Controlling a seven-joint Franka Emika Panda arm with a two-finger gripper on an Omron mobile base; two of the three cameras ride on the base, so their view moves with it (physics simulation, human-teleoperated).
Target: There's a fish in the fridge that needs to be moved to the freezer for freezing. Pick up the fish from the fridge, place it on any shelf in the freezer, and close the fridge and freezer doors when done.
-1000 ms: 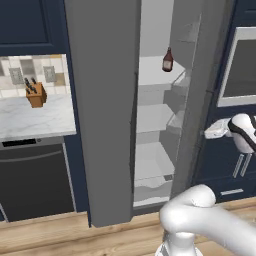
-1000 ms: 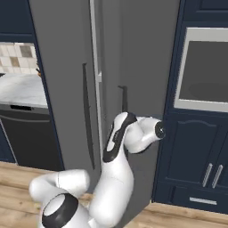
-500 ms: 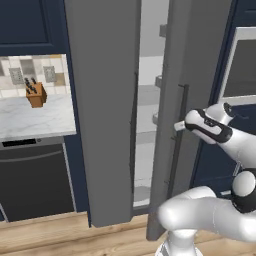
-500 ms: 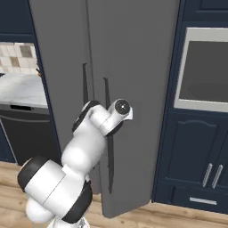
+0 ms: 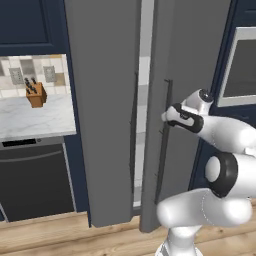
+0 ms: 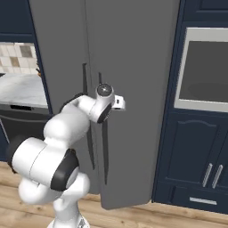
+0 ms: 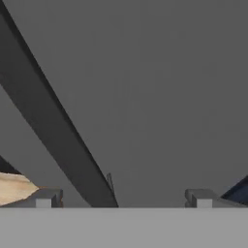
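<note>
Here the hand [image 7: 123, 201], fingers spread and empty, faces the fridge door [image 5: 187, 75] (handle [image 5: 163, 145] upright, door nearly closed).

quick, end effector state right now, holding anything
End effector: open, holding nothing, its fingertips spread wide against the grey fridge door next to the dark door handle.

Knife block [image 5: 36, 94] on marble counter [image 5: 30, 120]

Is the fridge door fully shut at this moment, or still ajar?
Still ajar. In the left base view a strip of pale interior shows between the fridge door and the other grey door; the open gripper sits at its handle.
</note>
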